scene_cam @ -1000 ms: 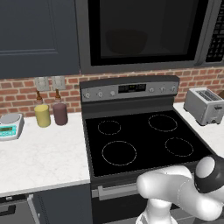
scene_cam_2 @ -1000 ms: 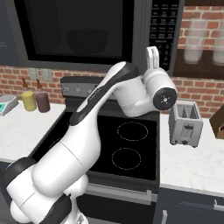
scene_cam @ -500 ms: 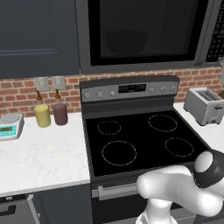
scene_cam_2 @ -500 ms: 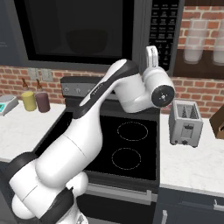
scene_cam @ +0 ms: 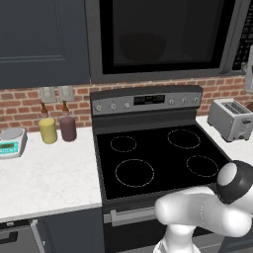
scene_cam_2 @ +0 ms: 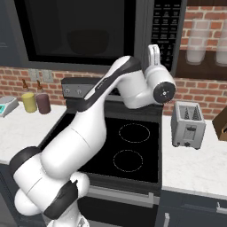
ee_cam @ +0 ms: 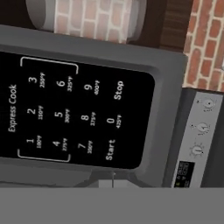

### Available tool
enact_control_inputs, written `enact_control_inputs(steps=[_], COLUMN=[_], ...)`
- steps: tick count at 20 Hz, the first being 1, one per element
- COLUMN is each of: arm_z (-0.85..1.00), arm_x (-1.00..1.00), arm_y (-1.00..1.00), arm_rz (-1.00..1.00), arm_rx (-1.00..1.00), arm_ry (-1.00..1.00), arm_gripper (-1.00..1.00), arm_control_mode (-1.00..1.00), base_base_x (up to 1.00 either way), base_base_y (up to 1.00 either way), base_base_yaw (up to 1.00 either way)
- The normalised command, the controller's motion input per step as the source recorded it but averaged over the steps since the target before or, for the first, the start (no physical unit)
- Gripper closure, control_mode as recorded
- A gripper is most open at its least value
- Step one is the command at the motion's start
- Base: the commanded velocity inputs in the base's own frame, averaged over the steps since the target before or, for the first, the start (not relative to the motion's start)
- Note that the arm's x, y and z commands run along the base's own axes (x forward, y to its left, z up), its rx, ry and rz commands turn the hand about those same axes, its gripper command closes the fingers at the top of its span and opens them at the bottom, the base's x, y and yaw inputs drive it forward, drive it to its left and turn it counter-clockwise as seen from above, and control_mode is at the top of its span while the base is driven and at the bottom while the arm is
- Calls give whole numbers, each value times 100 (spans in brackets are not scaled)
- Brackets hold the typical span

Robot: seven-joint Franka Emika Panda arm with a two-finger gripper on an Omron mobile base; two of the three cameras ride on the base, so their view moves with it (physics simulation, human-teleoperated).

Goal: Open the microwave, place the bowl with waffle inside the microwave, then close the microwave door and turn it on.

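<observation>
Dark grey microwave (scene_cam: 163,39) with black glass door (scene_cam: 165,34) and white-lettered black keypad (ee_cam: 70,116). Red brick wall (scene_cam: 24,104). Black stove top (scene_cam: 158,158) ringed in white. Yellow bottle (scene_cam: 48,130), maroon bottle (scene_cam: 67,129), silver toaster (scene_cam_2: 188,124), white speckled counter (scene_cam: 44,178).

A white speckled stone counter (scene_cam: 44,173) is seen to the left of the black glass-topped stove (scene_cam: 158,158), and on it, at the far edge against the brick wall, a yellow cylindrical bottle (scene_cam: 48,130) and a maroon cylindrical bottle (scene_cam: 67,128) are set just beside each other. A small white kitchen scale with a teal display (scene_cam: 11,143) is placed left of the bottles. On the matching counter right of the stove (scene_cam_2: 199,166), a silver two-slot toaster (scene_cam_2: 187,124) is stood.
</observation>
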Motion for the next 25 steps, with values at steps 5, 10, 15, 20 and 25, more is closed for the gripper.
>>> enact_control_inputs(steps=[5,10,15,20,25], arm_z=[0,0,-10,-41,-80], arm_x=[30,38,49,60,83], arm_y=[-11,-2,0,0,12], arm_rz=[0,0,0,0,0], arm_rx=[0,0,0,0,1], arm_ry=[0,0,0,-1,-13], arm_gripper=[100,100,100,100,100], arm_control_mode=[-100,-100,-100,-100,-100], base_base_x=[0,0,0,0,0], base_base_y=[0,0,0,0,0], base_base_yaw=[0,0,0,0,0])
